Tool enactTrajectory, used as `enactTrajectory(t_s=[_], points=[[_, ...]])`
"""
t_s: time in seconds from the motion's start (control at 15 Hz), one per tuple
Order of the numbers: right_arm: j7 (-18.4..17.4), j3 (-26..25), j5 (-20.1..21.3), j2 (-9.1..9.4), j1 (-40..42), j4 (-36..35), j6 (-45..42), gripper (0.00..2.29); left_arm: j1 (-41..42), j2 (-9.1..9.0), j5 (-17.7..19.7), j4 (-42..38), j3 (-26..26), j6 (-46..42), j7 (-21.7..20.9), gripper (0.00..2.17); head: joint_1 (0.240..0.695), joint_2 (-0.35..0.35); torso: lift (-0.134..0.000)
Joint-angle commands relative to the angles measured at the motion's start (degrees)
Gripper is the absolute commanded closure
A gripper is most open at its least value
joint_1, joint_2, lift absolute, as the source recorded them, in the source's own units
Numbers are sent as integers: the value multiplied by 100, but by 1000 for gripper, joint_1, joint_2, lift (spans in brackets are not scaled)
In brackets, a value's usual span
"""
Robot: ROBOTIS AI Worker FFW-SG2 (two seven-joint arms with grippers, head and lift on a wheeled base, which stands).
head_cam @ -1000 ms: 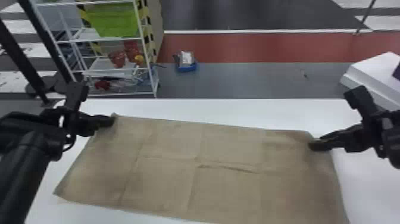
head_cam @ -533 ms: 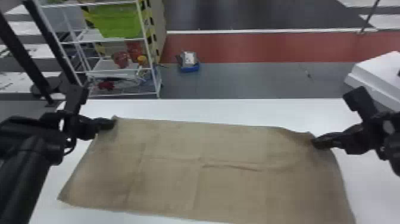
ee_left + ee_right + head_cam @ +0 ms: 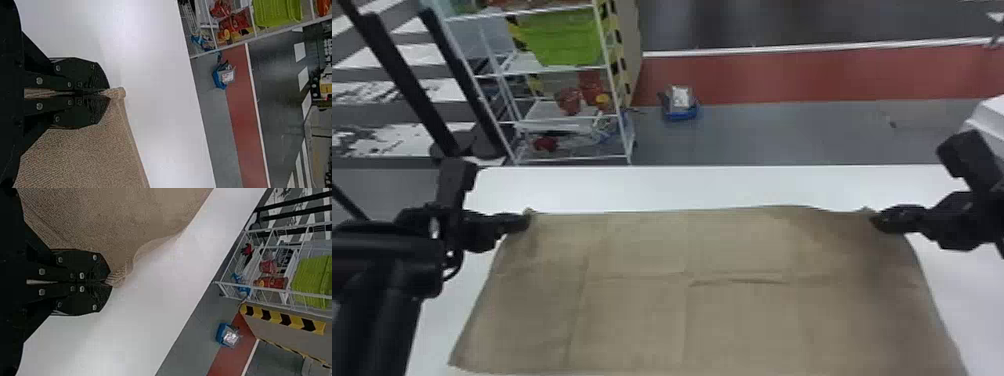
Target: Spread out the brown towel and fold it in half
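Head view: left pincer [image 3: 526, 221] points inward.

no readable text, no legible labels, brands, numbers or signs

The black left hand [image 3: 524, 222] has angular fingers [image 3: 83, 71] with silver screws [image 3: 39, 80].

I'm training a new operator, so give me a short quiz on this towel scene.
1. True or false: the left gripper is shut on a corner of the brown towel.
2. On the white table, the brown towel lies: A) rolled up; B) folded in half; C) mostly spread out.
3. Fill in: the right gripper holds the brown towel at its ____ right corner (near or far).
Key: 1 true; 2 C; 3 far.
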Motion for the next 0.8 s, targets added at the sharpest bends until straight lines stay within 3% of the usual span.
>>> enactTrajectory(t_s=[0.0, 0.47, 0.73], points=[[10, -24, -8, 17, 132, -183, -3, 1690, 177, -9, -1, -211, 152, 19, -25, 1089, 695, 157, -124], [317, -701, -69, -27, 1011, -1677, 208, 1690, 687, -106, 78, -1266, 468, 441, -228, 1089, 695, 178, -124], [484, -1176, -245, -27, 1415, -2231, 313, 1690, 1109, -273, 245, -2101, 829, 670, -421, 1089, 695, 159, -124]])
